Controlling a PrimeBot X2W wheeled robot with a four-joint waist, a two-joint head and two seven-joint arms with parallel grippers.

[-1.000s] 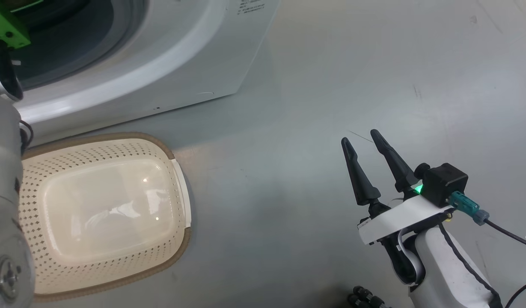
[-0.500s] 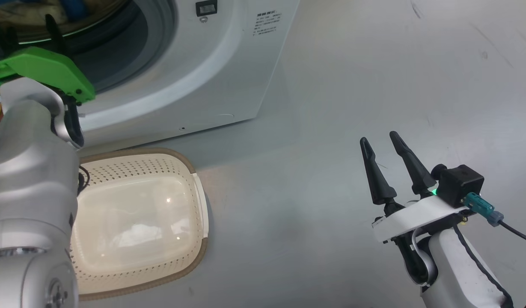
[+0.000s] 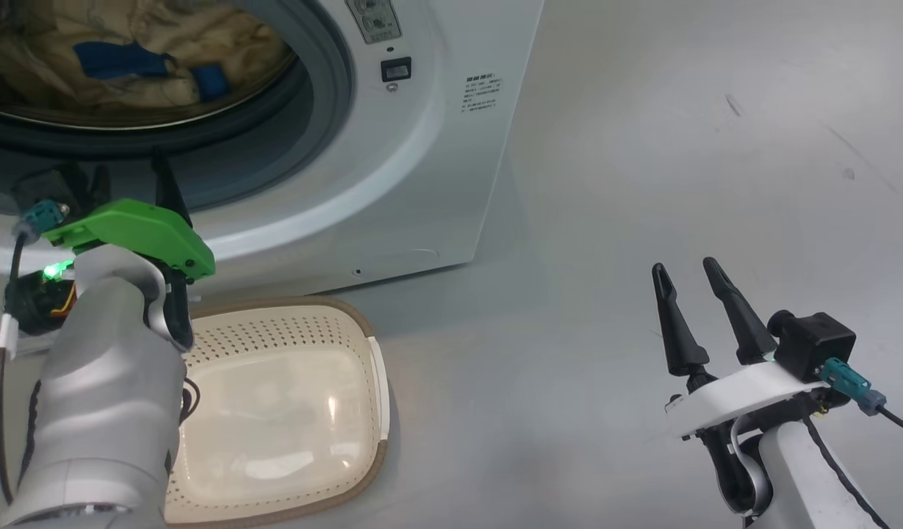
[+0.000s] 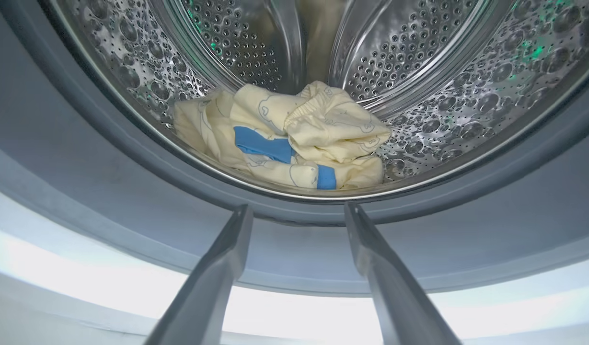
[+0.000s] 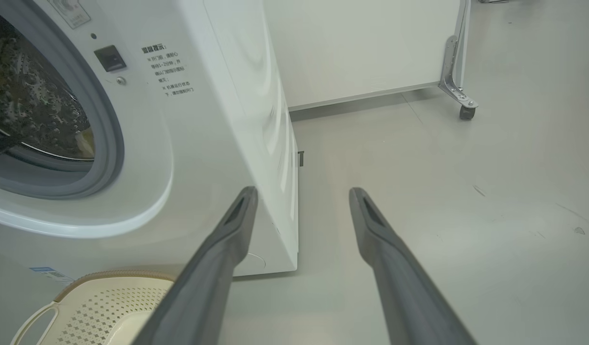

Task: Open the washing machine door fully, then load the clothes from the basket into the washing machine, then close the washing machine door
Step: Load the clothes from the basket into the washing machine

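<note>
The washing machine (image 3: pixel 422 147) stands at the upper left with its round opening bare. The clothes (image 3: pixel 135 55), cream-yellow with blue trim, lie in the steel drum (image 4: pixel 419 72); in the left wrist view the clothes (image 4: pixel 284 139) rest at the drum's bottom. My left gripper (image 3: pixel 128 167), on a green mount, hangs open just before the grey seal's lower lip, nothing between its fingers (image 4: pixel 222 258). The cream basket (image 3: pixel 289 330) sits on the floor below it, with nothing inside. My right gripper (image 3: pixel 690 283) stands open over bare floor at the lower right. The washing machine door is out of view.
Grey floor (image 3: pixel 642 147) spreads to the right of the machine. In the right wrist view a white panel on a caster wheel (image 5: pixel 464 111) stands behind the machine (image 5: pixel 217 120), and the basket (image 5: pixel 107 297) shows at the lower left.
The head camera has tilted up, bringing the drum and clothes into view. Against the machine, my left gripper has drawn back from the opening. The right gripper has risen a little and turned slightly.
</note>
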